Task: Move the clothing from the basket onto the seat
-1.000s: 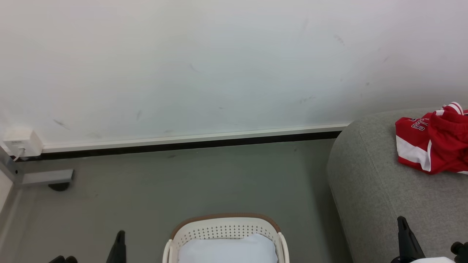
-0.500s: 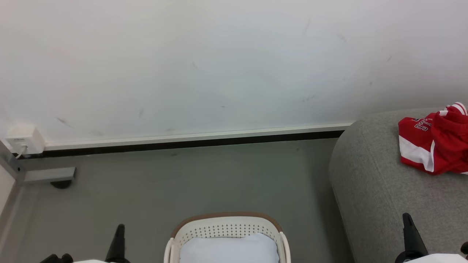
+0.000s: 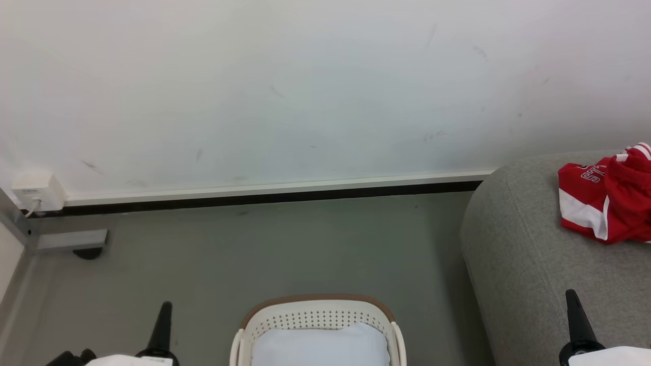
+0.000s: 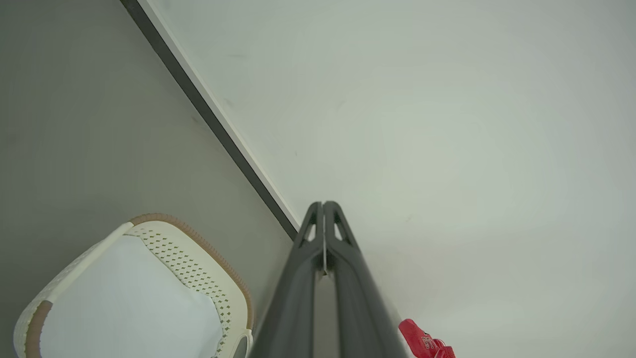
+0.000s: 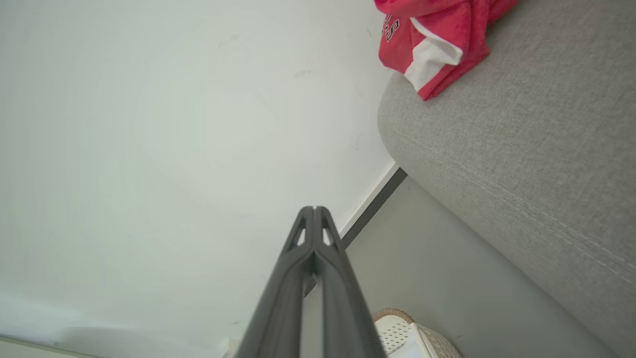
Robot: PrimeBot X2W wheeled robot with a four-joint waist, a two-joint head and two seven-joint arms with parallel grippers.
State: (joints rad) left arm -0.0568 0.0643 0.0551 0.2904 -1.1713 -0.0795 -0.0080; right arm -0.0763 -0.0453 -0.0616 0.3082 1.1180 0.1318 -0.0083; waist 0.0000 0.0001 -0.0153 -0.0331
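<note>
I had the left gripper point(image 4: 323, 205) and right gripper point(image 5: 314, 209) both pressed together with nothing in them, pointed up toward the wall point(image 3: 305, 101), one either side of the basket point(image 3: 315, 319) — a parked pose I'd guess, since nothing but pale lining point(image 3: 320, 345) showed in it. The clothing point(image 3: 605, 198) sat bunched on the seat point(image 3: 529, 264) near its rounded end, well apart from the basket — job looked done to me

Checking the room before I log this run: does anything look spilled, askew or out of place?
Nothing is spilled or damaged. The clothing lies in a crumpled heap on the seat, the basket stands upright on the floor with its pale lining showing, and the wall has faint scuffs.
</note>
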